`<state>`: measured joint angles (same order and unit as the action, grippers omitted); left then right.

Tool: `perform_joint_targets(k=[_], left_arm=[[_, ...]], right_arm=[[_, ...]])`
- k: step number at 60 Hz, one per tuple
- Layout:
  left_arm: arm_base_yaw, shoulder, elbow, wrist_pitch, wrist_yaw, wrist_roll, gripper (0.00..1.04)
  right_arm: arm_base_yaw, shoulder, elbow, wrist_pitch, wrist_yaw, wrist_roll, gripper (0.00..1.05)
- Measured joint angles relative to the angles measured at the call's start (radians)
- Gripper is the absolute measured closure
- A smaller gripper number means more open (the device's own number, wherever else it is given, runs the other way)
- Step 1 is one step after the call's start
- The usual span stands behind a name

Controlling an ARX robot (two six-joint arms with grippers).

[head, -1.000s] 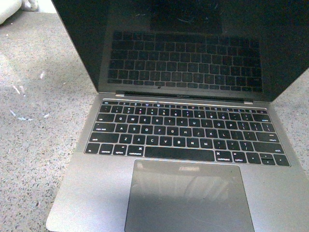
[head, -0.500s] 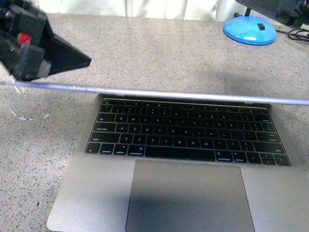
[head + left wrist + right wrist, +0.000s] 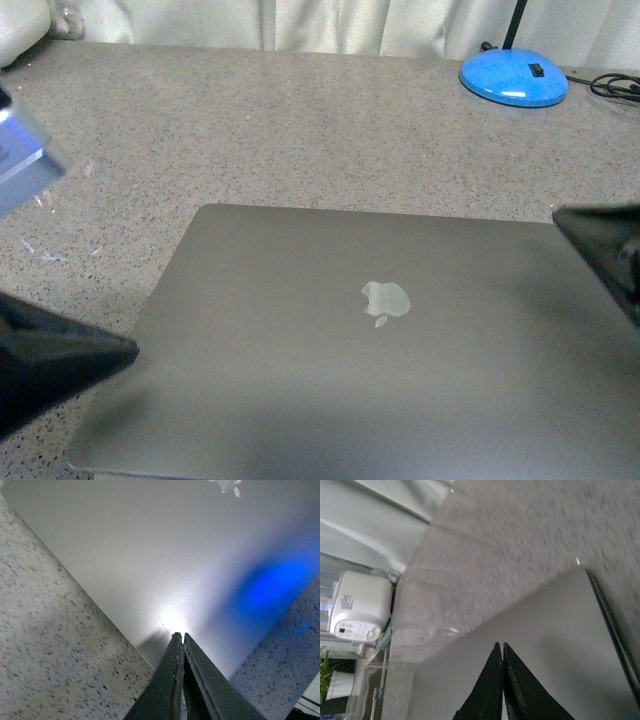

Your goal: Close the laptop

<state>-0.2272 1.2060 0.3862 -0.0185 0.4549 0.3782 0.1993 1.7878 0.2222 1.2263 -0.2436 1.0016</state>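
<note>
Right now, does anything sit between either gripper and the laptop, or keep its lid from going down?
Nothing visible does. The laptop lid already lies flat, logo up, and the left gripper and right gripper, both shut, point at bare lid.

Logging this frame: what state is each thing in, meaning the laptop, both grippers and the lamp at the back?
laptop: closed, lid flat, logo facing up.
left gripper: shut, holding nothing, tips over the lid.
right gripper: shut, holding nothing, tips over the lid.
blue lamp base: standing behind the laptop; lit or not cannot be told.
</note>
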Motion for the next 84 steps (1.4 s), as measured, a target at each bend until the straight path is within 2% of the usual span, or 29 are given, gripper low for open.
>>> perform_joint_targets(k=[9, 16, 23, 33, 38, 42, 47, 51, 57, 63, 68, 70, 72, 77, 81, 84], left_arm=[[-0.010, -0.024, -0.061, 0.034, 0.001, -0.045, 1.01], [-0.005, -0.047, -0.070, 0.071, 0.011, -0.105, 1.01], [0.005, -0.124, -0.060, 0.114, 0.008, -0.202, 1.01], [0.042, -0.340, -0.033, 0.110, 0.051, -0.366, 1.01], [0.093, -0.534, -0.036, 0.042, 0.105, -0.473, 1.01], [0.142, -0.676, -0.052, -0.023, 0.133, -0.522, 1.01], [0.215, -0.837, -0.085, -0.105, 0.166, -0.584, 1.01], [0.278, -0.945, -0.118, -0.114, 0.176, -0.649, 1.01], [0.331, -0.996, -0.153, -0.113, 0.164, -0.732, 1.01], [0.322, -1.018, -0.205, -0.129, 0.104, -0.762, 1.01], [0.297, -1.031, -0.231, -0.119, 0.090, -0.780, 1.01], [0.279, -1.041, -0.235, -0.113, 0.033, -0.768, 1.01], [0.252, -1.073, -0.262, -0.056, -0.125, -0.696, 1.01], [0.232, -1.126, -0.297, -0.003, -0.370, -0.548, 1.01], [0.232, -1.135, -0.302, 0.004, -0.446, -0.483, 1.01], [0.231, -1.141, -0.310, 0.006, -0.452, -0.448, 1.01]], right_arm=[[0.029, 0.035, -0.048, 0.048, 0.023, -0.004, 1.04], [0.038, -0.011, -0.045, -0.027, 0.037, -0.036, 1.04], [0.039, -0.172, -0.039, -0.211, 0.063, -0.095, 1.04], [0.034, -0.575, -0.011, -0.516, 0.092, -0.283, 1.04], [0.044, -0.942, -0.024, -0.766, 0.155, -0.460, 1.04], [0.067, -1.121, -0.047, -0.884, 0.211, -0.558, 1.04], [0.113, -1.420, -0.098, -1.086, 0.331, -0.691, 1.04], [0.114, -1.564, -0.131, -1.162, 0.363, -0.759, 1.04], [0.057, -1.697, -0.160, -1.183, 0.367, -0.832, 1.04], [-0.013, -1.742, -0.188, -1.210, 0.345, -0.848, 1.04], [-0.099, -1.768, -0.213, -1.223, 0.275, -0.867, 1.04], [-0.134, -1.773, -0.216, -1.228, 0.249, -0.895, 1.04], [-0.160, -1.777, -0.216, -1.229, 0.244, -0.927, 1.04], [-0.193, -1.784, -0.216, -1.229, 0.255, -0.961, 1.04], [-0.196, -1.784, -0.216, -1.229, 0.248, -0.979, 1.04], [-0.196, -1.784, -0.216, -1.229, 0.242, -0.986, 1.04]])
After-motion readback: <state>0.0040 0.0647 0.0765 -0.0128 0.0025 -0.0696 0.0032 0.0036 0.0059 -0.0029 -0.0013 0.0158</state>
